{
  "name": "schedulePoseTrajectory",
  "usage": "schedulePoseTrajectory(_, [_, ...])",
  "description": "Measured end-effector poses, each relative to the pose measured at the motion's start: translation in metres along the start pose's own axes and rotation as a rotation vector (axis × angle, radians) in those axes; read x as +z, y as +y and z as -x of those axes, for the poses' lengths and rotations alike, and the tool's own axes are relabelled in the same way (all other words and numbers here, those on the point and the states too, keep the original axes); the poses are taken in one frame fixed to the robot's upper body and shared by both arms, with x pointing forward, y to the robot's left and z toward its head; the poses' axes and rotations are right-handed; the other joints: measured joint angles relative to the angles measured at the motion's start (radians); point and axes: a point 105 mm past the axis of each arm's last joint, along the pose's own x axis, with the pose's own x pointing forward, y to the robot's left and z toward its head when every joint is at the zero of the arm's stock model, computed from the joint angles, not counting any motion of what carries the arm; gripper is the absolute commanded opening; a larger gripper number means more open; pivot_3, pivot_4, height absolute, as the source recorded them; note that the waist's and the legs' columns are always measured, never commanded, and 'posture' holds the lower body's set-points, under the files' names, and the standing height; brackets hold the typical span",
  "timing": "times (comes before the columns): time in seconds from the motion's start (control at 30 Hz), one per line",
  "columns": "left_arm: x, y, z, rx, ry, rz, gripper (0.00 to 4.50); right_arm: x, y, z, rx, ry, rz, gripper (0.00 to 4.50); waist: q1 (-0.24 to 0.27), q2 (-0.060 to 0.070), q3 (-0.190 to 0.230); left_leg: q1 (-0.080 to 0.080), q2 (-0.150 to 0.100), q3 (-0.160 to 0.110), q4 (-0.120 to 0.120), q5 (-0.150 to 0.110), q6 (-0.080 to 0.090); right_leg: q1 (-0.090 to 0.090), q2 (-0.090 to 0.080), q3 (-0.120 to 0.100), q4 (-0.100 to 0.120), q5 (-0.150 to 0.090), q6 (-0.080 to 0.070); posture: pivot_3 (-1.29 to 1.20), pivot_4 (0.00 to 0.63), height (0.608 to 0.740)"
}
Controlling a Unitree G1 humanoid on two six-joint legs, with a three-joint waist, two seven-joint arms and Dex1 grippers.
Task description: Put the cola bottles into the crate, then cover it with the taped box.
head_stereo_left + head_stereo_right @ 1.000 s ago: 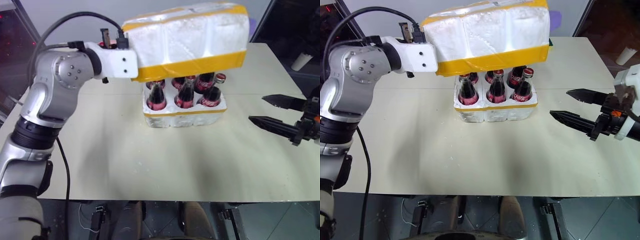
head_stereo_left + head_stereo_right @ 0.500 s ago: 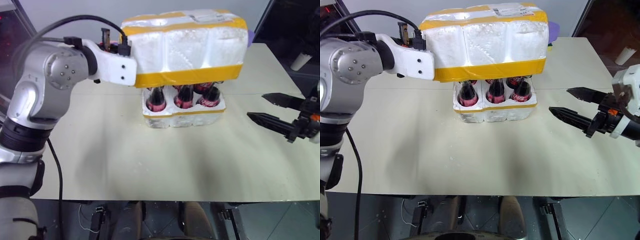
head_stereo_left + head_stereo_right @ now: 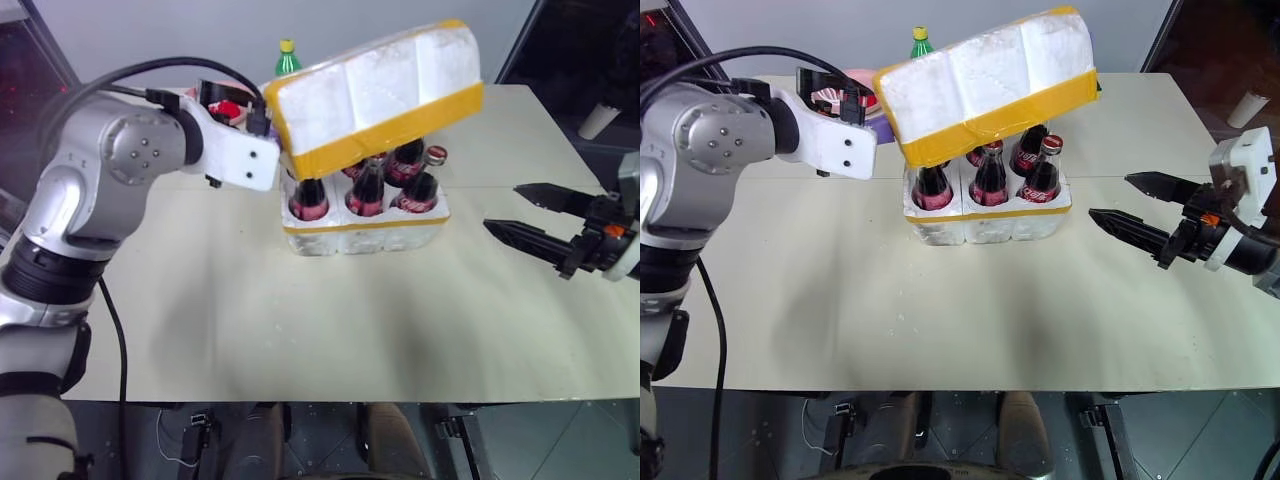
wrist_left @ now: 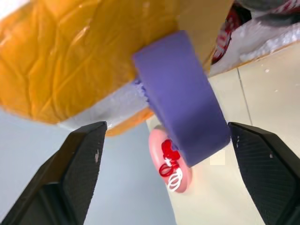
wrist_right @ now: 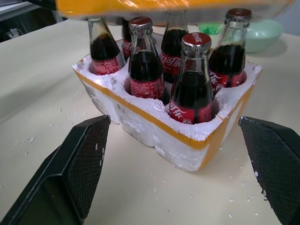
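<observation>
The box (image 3: pixel 375 98) has been let go by the left tool (image 4: pixel 164 164): half a second ago it was held nearly level above the bottles, and now it is seen tilted, its low end toward the left arm resting on the crate's (image 3: pixel 365 222) near-left corner and its far-right end raised on the bottle caps. In the left wrist view the two black fingers are spread wide, with the yellow-taped foam above them and nothing between them but a purple object (image 4: pixel 180 96) and a pink item (image 4: pixel 169 161) beyond. With the box tipped, a green bottle (image 3: pixel 287 58) with a yellow cap is now exposed behind it. The six bottles (image 5: pixel 192 84) stand in the wells of the crate, which sits on the worktop (image 3: pixel 300 310) ahead of the robot, so the loading part is judged complete. The cover, however, is judged not yet seated: it leans askew and leaves the right-hand bottles (image 3: pixel 418 178) uncovered. The right tool (image 3: pixel 545 220) is held open, well to the right of the crate and pointing toward it, gripping nothing. A further nudge or a fresh grasp is judged necessary to bring the box down square; a slide off the caps is a risk.
</observation>
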Motion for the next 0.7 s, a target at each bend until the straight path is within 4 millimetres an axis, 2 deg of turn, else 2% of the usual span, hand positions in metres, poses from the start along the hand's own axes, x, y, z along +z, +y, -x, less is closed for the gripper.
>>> schedulePoseTrajectory(0.47, [-0.01, -0.024, -0.001, -0.08, 0.018, 0.001, 4.44, 0.002, -0.004, 0.001, -0.016, -0.015, -0.004, 4.5, 0.0, 0.0, 0.0, 0.0, 0.0, 0.0, 0.0, 0.0, 0.0, 0.0, 0.0, 0.0, 0.0, 0.0, 0.0, 0.0, 0.15, 0.739])
schedulePoseTrajectory(0.57, [-0.012, -0.031, -0.003, -0.102, 0.016, 0.015, 3.58, 0.006, -0.005, 0.0, -0.023, -0.028, 0.003, 4.5, 0.0, 0.0, 0.0, 0.0, 0.0, 0.0, 0.0, 0.0, 0.0, 0.0, 0.0, 0.0, 0.0, 0.0, 0.0, 0.0, 0.15, 0.739])
schedulePoseTrajectory(0.67, [-0.014, -0.032, -0.005, -0.101, 0.015, 0.02, 2.08, 0.006, -0.005, -0.001, -0.024, -0.03, -0.006, 4.5, 0.0, 0.0, 0.0, 0.0, 0.0, 0.0, 0.0, 0.0, 0.0, 0.0, 0.0, 0.0, 0.0, 0.0, 0.0, 0.0, 0.15, 0.739])
schedulePoseTrajectory(0.7, [-0.015, -0.031, -0.005, -0.097, 0.018, 0.019, 2.08, 0.006, -0.005, -0.001, -0.025, -0.031, -0.008, 4.5, 0.0, 0.0, 0.0, 0.0, 0.0, 0.0, 0.0, 0.0, 0.0, 0.0, 0.0, 0.0, 0.0, 0.0, 0.0, 0.0, 0.15, 0.739])
